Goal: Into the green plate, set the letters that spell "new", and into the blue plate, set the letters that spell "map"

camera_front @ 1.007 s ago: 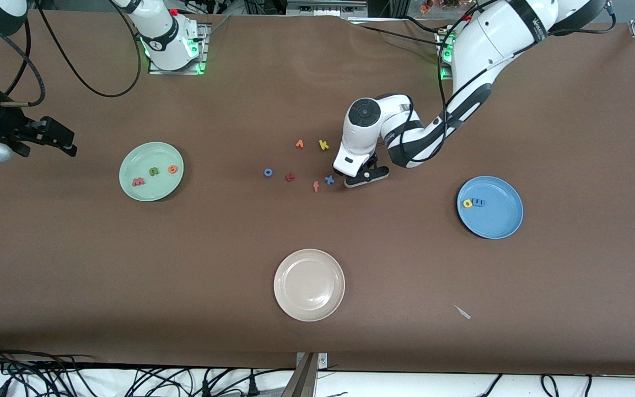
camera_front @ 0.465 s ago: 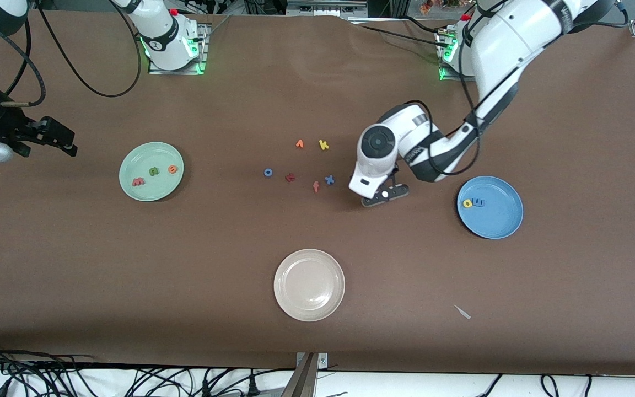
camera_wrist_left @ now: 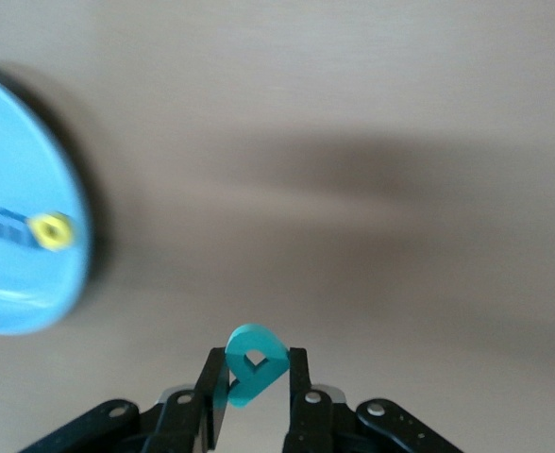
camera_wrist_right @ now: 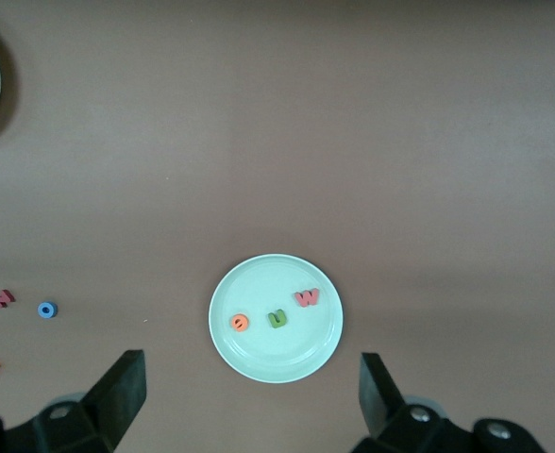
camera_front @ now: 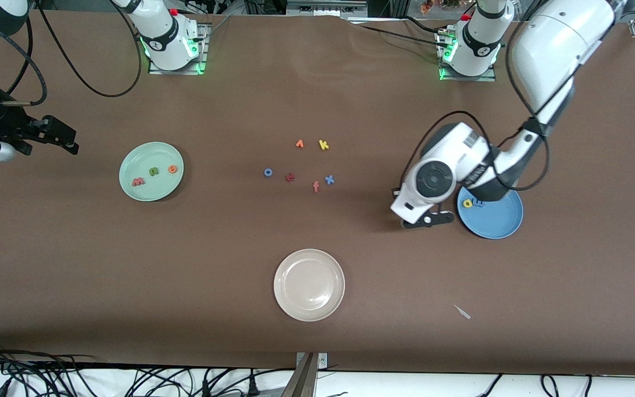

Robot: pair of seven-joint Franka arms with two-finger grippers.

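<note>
My left gripper (camera_front: 429, 220) hangs over the bare table just beside the blue plate (camera_front: 498, 223), on the side toward the loose letters. It is shut on the teal p (camera_wrist_left: 254, 363), which stands up between its fingers (camera_wrist_left: 298, 377). In the blue plate (camera_wrist_left: 13, 293) lie the yellow a (camera_front: 467, 203) and the periwinkle m (camera_front: 478, 202). The green plate (camera_front: 149, 190) holds the salmon w (camera_front: 138, 181), green n (camera_front: 154, 171) and orange e (camera_front: 172, 169). My right gripper (camera_front: 66, 140) waits open at the right arm's end of the table, beside the green plate (camera_wrist_right: 276, 363).
Mid-table lie loose letters: an orange one (camera_front: 299, 144), yellow k (camera_front: 323, 145), blue o (camera_front: 268, 172), dark red one (camera_front: 290, 177), orange f (camera_front: 316, 187) and blue x (camera_front: 329, 179). A cream-white plate (camera_front: 309, 284) sits nearer the front camera. A small pale scrap (camera_front: 462, 312) lies near the front edge.
The left arm has swung from beside the loose letters toward the blue plate, carrying the teal p. The right arm has stayed put.
</note>
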